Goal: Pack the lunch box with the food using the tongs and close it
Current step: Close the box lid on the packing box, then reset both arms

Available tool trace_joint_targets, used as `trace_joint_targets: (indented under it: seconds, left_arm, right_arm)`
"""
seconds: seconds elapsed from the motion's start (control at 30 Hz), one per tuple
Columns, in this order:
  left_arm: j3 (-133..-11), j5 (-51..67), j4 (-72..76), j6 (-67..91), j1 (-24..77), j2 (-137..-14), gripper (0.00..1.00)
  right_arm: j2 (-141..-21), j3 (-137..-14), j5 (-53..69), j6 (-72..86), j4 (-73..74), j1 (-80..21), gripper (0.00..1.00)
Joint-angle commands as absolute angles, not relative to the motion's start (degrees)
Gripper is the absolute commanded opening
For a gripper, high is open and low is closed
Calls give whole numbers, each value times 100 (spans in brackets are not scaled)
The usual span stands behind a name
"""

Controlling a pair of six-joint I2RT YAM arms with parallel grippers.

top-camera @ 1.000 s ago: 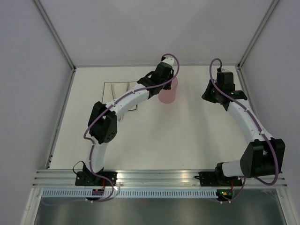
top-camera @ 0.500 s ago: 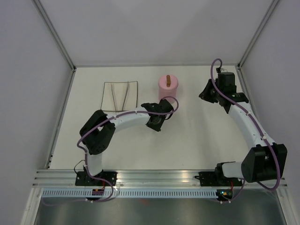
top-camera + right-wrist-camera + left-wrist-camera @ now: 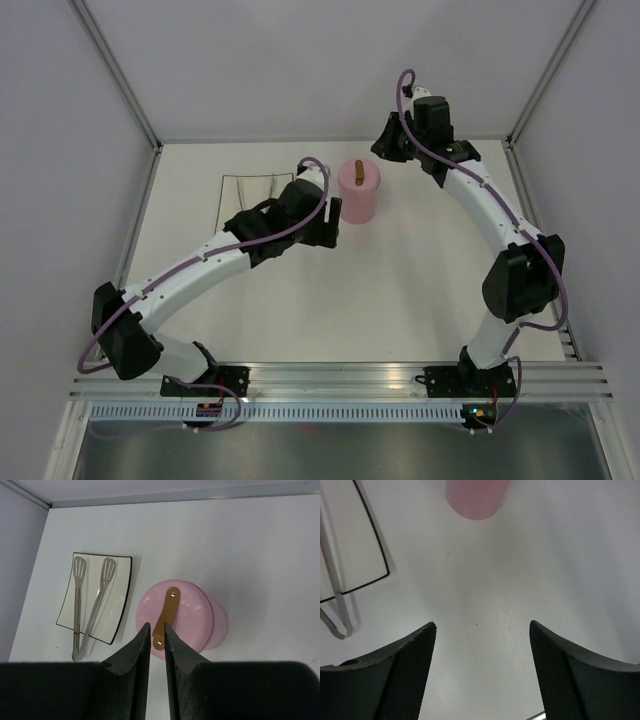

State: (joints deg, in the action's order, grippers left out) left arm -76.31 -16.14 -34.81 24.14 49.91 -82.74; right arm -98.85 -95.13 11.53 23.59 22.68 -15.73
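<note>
Hovering above the lidded lunch box, the right gripper is nearly pressed together, empty; the left gripper, near it, is spread, empty. The tongs rest on the plate, likely finished with.

Lunch box: pink cylinder, upright on the tabletop, closed. Round pink lid seated on top, brown handle strip across it. Tongs: silvery narrow V, flat on the plate, hinge end overhanging its near edge.
</note>
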Motion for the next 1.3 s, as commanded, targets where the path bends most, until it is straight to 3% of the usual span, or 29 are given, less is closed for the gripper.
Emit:
trace_joint_targets:
  seconds: [0.0,0.17,0.43,0.67,0.77,0.8,0.87,0.9,0.97,1.07,1.27]
  left_arm:
    - [-7383,-1566,-3182,2610,4441,-7972,82]
    - [-6936,-993,-3068,2769,3658,-7542,84]
    - [-6768,-853,-2989,2681,3331,-7435,86]
    - [-6917,-1045,-2953,2637,3252,-7436,89]
    - [-7109,-1072,-2953,2567,2981,-7357,94]
    - [-7163,-1046,-2944,2540,2910,-7339,95]
    - [-7356,-1020,-2944,2400,2708,-7243,96]
    - [-7435,-993,-2944,2347,2646,-7199,96]
    - [-7628,-906,-2944,2189,2427,-6998,98]
    - [-7822,-870,-2927,1961,2216,-6742,100]
    - [-7524,-704,-2409,1336,1811,-6074,100]
  right_arm:
    - [-10405,-9888,776,2162,2250,-1845,22]
    - [-10986,-9476,370,2197,2409,-2030,16]
    - [-10978,-8368,79,2312,2135,-2065,13]
    - [-10372,-8867,35,2250,2337,-2057,16]
    - [-10082,-9552,35,2136,2592,-2030,34]
    - [-10020,-9754,61,2127,2671,-1995,59]
    - [-9819,-10308,403,2109,2882,-1916,74]
    - [-9739,-10449,535,2127,2900,-1786,88]
    - [-9380,-10573,869,2206,2822,-1531,95]
    - [-8817,-10381,905,2119,2804,-1275,98]
    - [-7359,-8660,204,986,2479,-1116,98]
